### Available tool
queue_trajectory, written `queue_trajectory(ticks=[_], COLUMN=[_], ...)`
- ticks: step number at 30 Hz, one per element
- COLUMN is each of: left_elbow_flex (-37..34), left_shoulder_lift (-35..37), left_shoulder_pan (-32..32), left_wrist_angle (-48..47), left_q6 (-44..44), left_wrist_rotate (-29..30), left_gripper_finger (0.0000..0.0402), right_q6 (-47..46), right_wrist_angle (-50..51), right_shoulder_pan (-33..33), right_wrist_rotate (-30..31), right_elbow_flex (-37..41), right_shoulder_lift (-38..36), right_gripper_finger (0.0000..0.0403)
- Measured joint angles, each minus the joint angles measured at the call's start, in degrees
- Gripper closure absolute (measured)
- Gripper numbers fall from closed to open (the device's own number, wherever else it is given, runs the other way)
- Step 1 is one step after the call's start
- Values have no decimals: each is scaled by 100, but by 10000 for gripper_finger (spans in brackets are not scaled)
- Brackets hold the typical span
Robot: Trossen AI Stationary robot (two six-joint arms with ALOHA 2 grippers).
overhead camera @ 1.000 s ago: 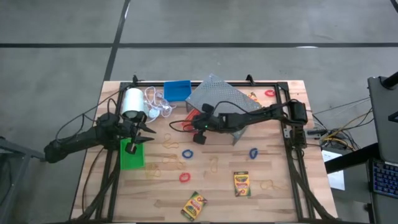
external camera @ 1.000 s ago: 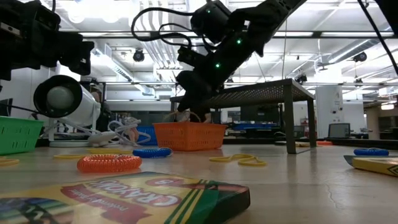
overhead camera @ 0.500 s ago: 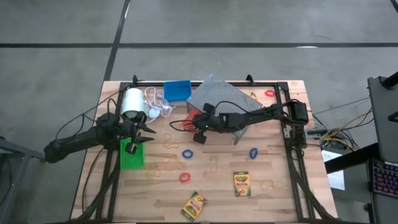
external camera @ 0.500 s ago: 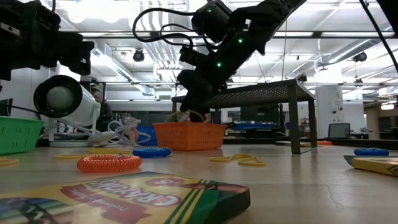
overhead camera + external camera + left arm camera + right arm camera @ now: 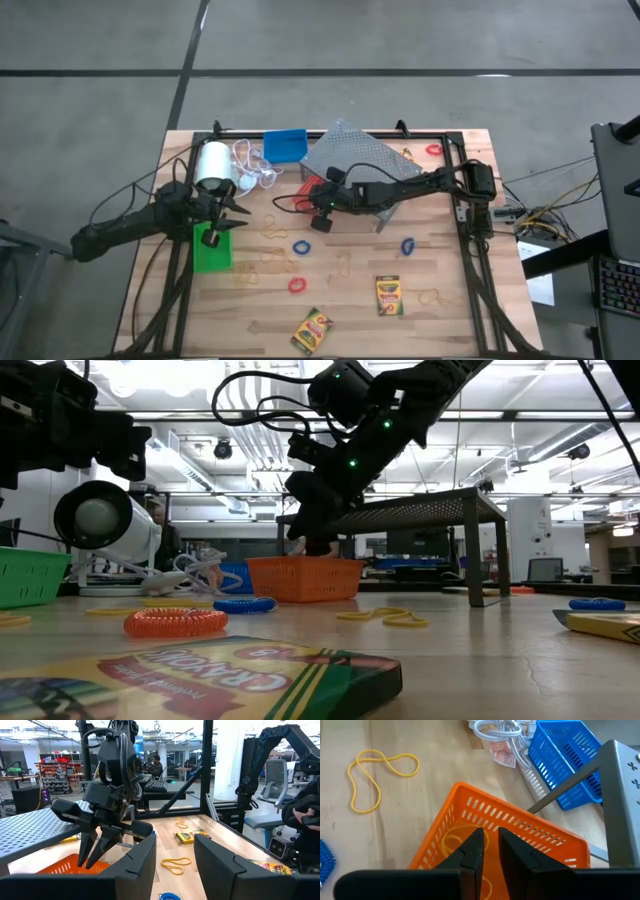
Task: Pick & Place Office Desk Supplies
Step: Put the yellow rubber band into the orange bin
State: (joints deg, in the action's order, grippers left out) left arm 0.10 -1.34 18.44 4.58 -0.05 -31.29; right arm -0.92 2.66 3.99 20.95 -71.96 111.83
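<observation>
Right gripper [image 5: 487, 851] hangs directly over the red-orange bin [image 5: 520, 832], fingers parted by only a narrow slit with nothing between them; yellow rubber bands [image 5: 454, 842] lie on the bin floor below. Judged from that, a band drop into this bin looks just done or in progress, though the wrist view cannot settle whether the band has fully left the fingers. Left gripper [image 5: 228, 216] waits above the green bin [image 5: 211, 250] at the table's left, jaws moderately apart, nothing held as far as can be seen. Most of the sorting is left: on the open table [image 5: 450, 330] remain a blue ring band [image 5: 301, 246], a second blue ring band [image 5: 408, 245], a red ring band [image 5: 296, 285], a further red band [image 5: 433, 150] near the far right corner, two crayon boxes [image 5: 387, 294] and [image 5: 312, 330], and several loose yellow bands [image 5: 272, 228]. The blue bin [image 5: 285, 145] sits at the far edge; its contents cannot be made out. Surroundings: the grey perforated rack [image 5: 355, 155] stands just beside the red-orange bin, one leg close to the right arm's working line, so lifting out needs to clear its top. The white lamp [image 5: 212, 163] and its cord [image 5: 255, 165] lie between the left arm and the blue bin, a snag risk for any reach that way.
</observation>
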Motion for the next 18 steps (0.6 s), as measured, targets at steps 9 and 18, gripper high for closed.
queue_trajectory(ticks=[9,18], left_elbow_flex=[0,0], left_shoulder_lift=[0,0], left_shoulder_pan=[2,0], left_wrist_angle=[0,1], left_q6=[0,0], left_wrist_rotate=[0,0], left_gripper_finger=[268,268], right_q6=[-17,126], right_wrist_angle=[-53,-123], right_shoulder_pan=[-57,-359], right_wrist_rotate=[0,2], right_elbow_flex=[11,-78], right_shoulder_lift=[-10,-486], right_gripper_finger=[351,342])
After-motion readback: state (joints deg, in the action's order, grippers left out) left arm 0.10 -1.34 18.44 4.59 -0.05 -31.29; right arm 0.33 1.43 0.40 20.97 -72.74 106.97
